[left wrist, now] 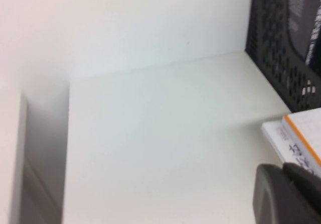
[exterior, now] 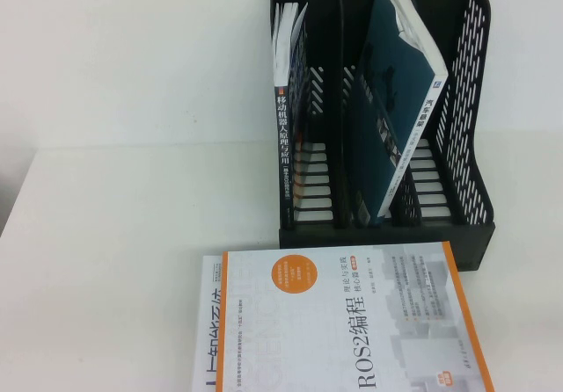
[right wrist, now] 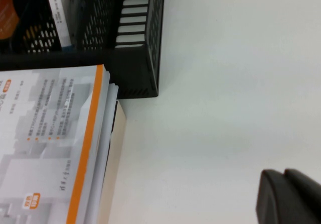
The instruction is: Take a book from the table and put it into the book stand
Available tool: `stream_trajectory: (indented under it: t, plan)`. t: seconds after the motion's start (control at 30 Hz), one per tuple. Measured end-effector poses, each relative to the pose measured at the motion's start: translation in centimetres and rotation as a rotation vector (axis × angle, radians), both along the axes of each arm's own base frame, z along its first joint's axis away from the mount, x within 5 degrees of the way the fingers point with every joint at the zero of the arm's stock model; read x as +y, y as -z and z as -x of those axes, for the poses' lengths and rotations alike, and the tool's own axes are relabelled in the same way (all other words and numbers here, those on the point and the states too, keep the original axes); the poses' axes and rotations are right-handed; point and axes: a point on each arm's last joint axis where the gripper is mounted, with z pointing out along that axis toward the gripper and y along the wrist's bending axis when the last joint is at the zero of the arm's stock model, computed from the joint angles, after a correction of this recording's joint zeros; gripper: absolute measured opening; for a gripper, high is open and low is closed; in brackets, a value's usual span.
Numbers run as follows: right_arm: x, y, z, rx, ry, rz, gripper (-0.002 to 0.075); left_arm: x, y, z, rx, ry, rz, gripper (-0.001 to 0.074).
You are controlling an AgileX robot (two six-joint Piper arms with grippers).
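Observation:
The book [exterior: 391,102], dark teal back showing and white spine up, stands leaning in the right part of the black book stand [exterior: 471,146] at the back of the white table [exterior: 114,216]. Neither gripper shows in the high view. In the left wrist view my left gripper [left wrist: 282,170] is shut and empty, well above the table beside the corner of the ROS2 book [left wrist: 301,133], left of the stand [left wrist: 281,58]. In the right wrist view my right gripper [right wrist: 285,175] is shut and empty over bare table, right of the stand [right wrist: 138,58].
A black-spined book [exterior: 283,146] with white characters stands in the stand's left slot. The orange-bordered ROS2 book [exterior: 352,322] lies flat in front of the stand on top of another white book [exterior: 211,357]. Bare table lies to the left and right.

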Motion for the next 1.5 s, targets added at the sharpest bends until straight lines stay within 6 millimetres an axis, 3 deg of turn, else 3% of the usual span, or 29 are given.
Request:
stream_trajectory:
  t: [0.23, 0.47, 0.53, 0.7, 1.5]
  plan:
    - [0.0, 0.0, 0.0, 0.000, 0.000, 0.000, 0.0005, -0.1, 6.6, 0.6, 0.002, -0.062, 0.087, -0.0002]
    - [0.0, 0.0, 0.0, 0.000, 0.000, 0.000, 0.0005, 0.1, 12.8, -1.2, -0.169, -0.093, 0.116, -0.0002]
    - [0.0, 0.0, 0.0, 0.000, 0.000, 0.000, 0.0005, 0.1, 13.7, -1.3, -0.170, -0.098, 0.133, -0.0002]
    - [0.0, 0.0, 0.0, 0.000, 0.000, 0.000, 0.0005, 0.0, 14.7, -1.1, -0.068, -0.085, 0.116, -0.0002]
    - [0.0, 0.0, 0.0, 0.000, 0.000, 0.000, 0.0005, 0.0, 14.7, -1.0, -0.060, -0.065, 0.061, -0.0002]
